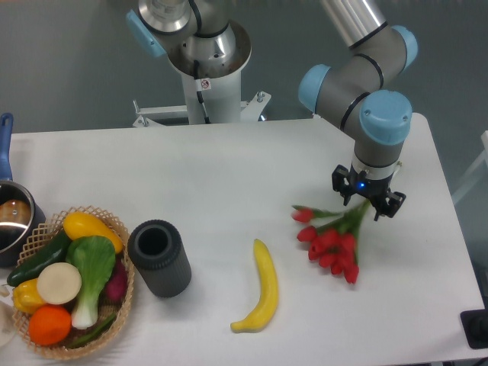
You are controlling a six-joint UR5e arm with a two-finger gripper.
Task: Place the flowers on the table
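Note:
The flowers, a small bunch of red tulip buds with green stems, lie on the white table at the right. The buds point toward the front and the stems run back up to my gripper. The gripper hangs straight down over the stem ends. Its dark fingers stand on either side of the stems. I cannot tell whether they still pinch the stems or have let go.
A yellow banana lies left of the flowers. A dark grey cylindrical vase stands further left. A wicker basket of vegetables and a pot with a blue handle sit at the left edge. The arm's base stands at the back.

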